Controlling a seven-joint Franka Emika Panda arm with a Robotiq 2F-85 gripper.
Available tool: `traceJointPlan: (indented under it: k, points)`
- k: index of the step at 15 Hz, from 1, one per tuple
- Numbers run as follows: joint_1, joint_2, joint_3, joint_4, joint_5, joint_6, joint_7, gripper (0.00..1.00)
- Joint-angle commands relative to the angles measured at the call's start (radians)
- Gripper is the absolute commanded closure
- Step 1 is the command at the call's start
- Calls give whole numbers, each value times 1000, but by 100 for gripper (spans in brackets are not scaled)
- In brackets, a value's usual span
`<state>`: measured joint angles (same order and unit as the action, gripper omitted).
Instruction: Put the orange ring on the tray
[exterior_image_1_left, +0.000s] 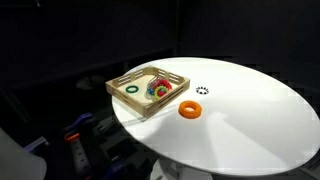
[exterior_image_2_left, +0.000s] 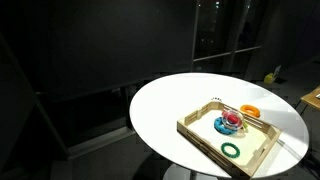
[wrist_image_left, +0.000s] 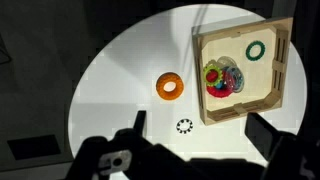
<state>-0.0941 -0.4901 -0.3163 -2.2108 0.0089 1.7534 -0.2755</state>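
The orange ring lies flat on the round white table, just outside the tray; it also shows in the other exterior view and in the wrist view. The light-wood tray holds a green ring and a red ring on a multicoloured stack. My gripper shows only in the wrist view. It is open and empty, high above the table, with the orange ring ahead of its left finger.
A small black dotted circle lies on the table near the orange ring and the tray. The white table ends in a curved edge with dark surroundings beyond it. Clutter sits below the table.
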Motion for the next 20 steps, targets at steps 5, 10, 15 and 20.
traceJointPlan:
  k: [5, 10, 15, 20]
  points:
    - [-27, 9, 21, 7, 12, 10, 8, 0]
    - [-33, 57, 41, 50, 17, 12, 63, 0]
    - [-29, 154, 76, 119, 10, 22, 142, 0]
    - [-29, 272, 109, 177, -5, 34, 199, 0]
